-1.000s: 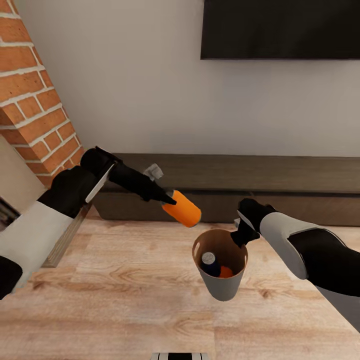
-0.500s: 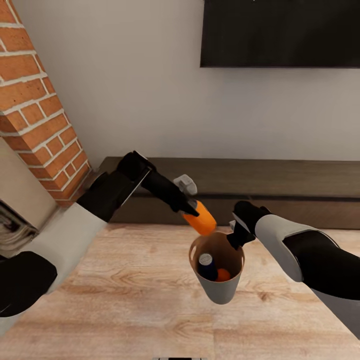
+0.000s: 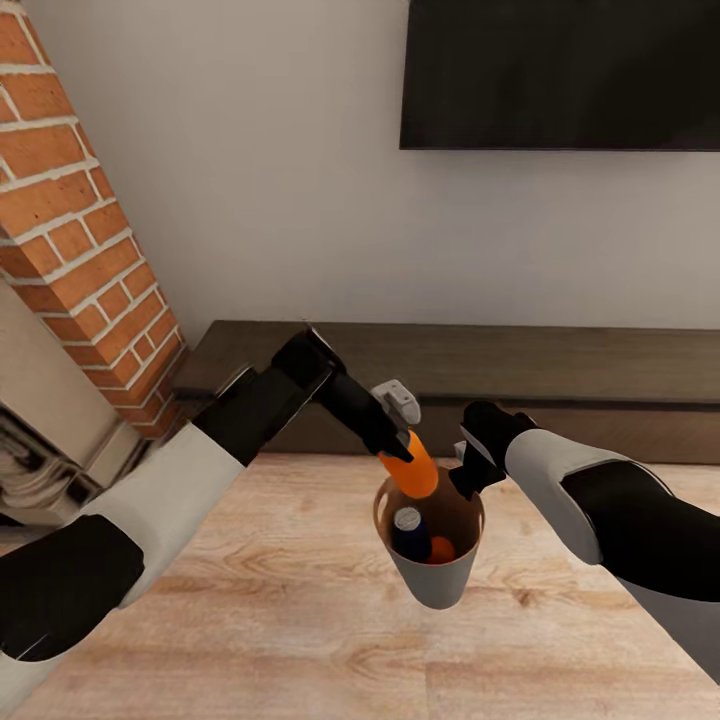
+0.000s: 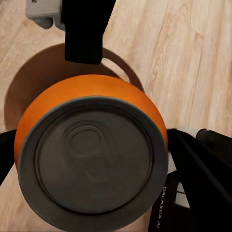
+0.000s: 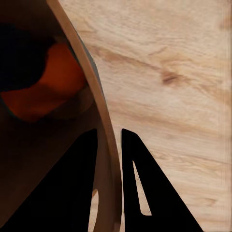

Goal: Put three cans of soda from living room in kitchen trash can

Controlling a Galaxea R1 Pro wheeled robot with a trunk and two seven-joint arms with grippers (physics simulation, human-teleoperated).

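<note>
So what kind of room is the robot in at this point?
Most likely a living room: a wall-mounted black TV, a long dark low cabinet beneath it, and a brick fireplace to the left, over wood floor.

Home living room. Black TV (image 3: 560, 75) wall-mounted on plain pale wall (image 3: 280, 170). Long dark low cabinet (image 3: 560, 375) runs along wall beneath it. Red brick fireplace column (image 3: 75, 250) at left, angled, with pale surround below. Light wood plank floor (image 3: 250, 620), same planks visible in both wrist views. Furnishings domestic, not workshop or office. Flat rendered surfaces mark it as simulated room.
</note>
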